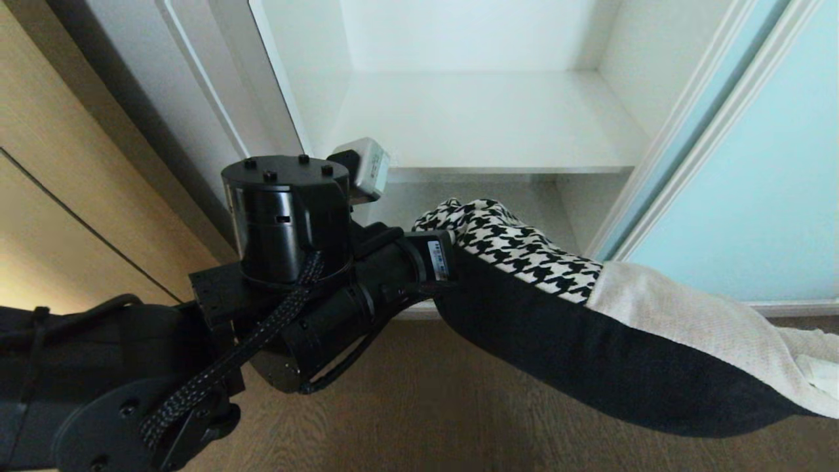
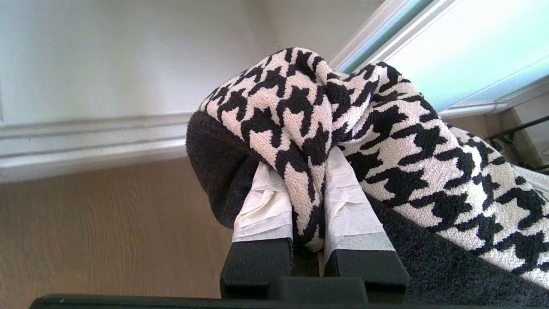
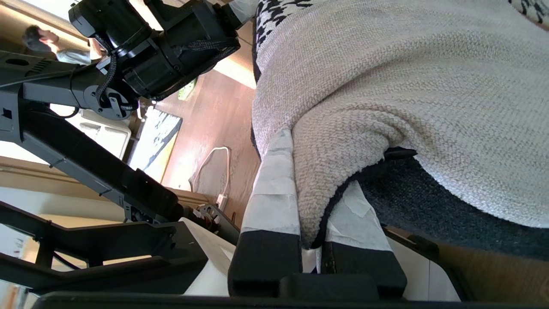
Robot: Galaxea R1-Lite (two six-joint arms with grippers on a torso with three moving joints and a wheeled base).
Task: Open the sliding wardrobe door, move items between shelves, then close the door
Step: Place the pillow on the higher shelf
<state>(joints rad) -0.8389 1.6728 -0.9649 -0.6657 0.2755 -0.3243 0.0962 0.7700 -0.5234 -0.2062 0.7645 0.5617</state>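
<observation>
Houndstooth cushion (image 1: 524,252) hangs over the floor (image 1: 406,406), one corner clenched in the left gripper (image 2: 306,201) jaws, another in the right gripper (image 3: 311,214) jaws, sliding wardrobe door (image 1: 754,170) already open, white shelf (image 1: 485,124) beyond unfilled, placing and closing remaining.

Home bedroom: white wardrobe shelves (image 1: 485,124), wood floor (image 1: 406,406).

Cushion (image 1: 590,328) before open wardrobe, above floor (image 1: 406,419); shelf (image 1: 485,124) behind; sliding door (image 1: 754,164) right.

Upper shelf (image 1: 485,124) bare, reachable; sliding wardrobe door (image 1: 754,177) blocks right; cushion (image 1: 590,328) fronts lower opening.
</observation>
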